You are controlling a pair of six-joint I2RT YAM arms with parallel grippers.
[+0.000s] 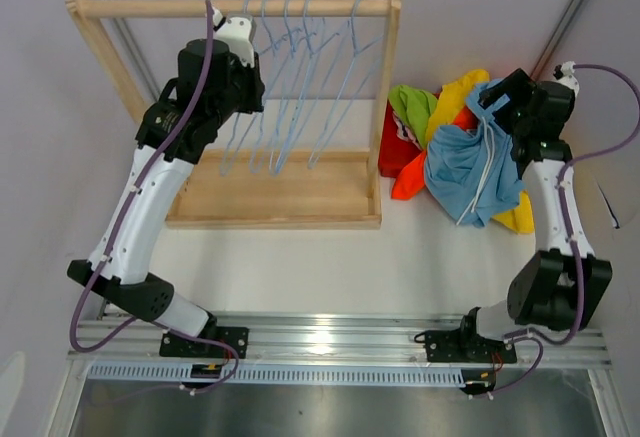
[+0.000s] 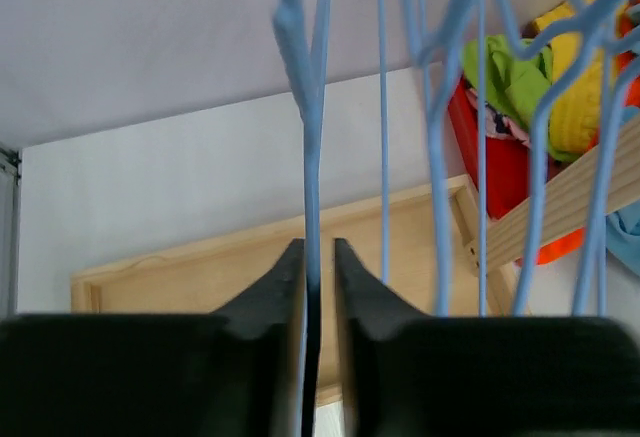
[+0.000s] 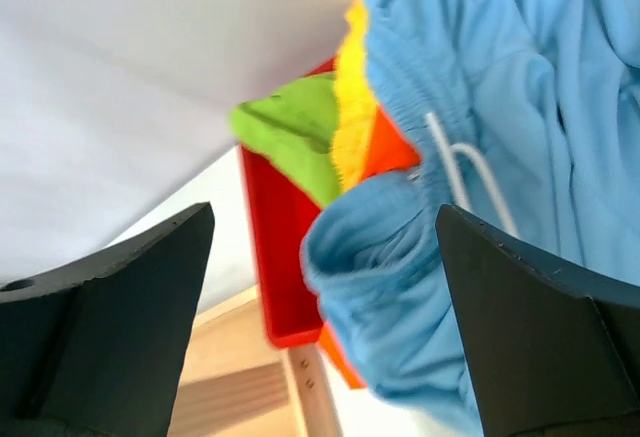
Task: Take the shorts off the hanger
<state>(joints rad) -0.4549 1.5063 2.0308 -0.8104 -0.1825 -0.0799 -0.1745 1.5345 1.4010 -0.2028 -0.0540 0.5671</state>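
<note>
The light blue shorts (image 1: 465,167) lie on top of a pile with yellow (image 1: 462,92), lime green (image 1: 410,105) and orange-red (image 1: 408,185) shorts in a red bin (image 1: 390,147) right of the rack. A bit of pink patterned fabric (image 2: 497,122) shows under the green. My right gripper (image 1: 497,97) is open just above the pile; in the right wrist view (image 3: 322,212) the light blue shorts (image 3: 520,77) hang in front of its spread fingers. My left gripper (image 1: 243,29) is up at the bare light blue hangers (image 1: 300,87), just opening around one hanger's wire (image 2: 312,157).
The wooden rack has a top rod (image 1: 150,5), a right post (image 1: 388,87) and a base tray (image 1: 280,192). Several empty hangers hang in a row. The red bin stands against the rack's right post. White tabletop (image 1: 330,267) lies in front.
</note>
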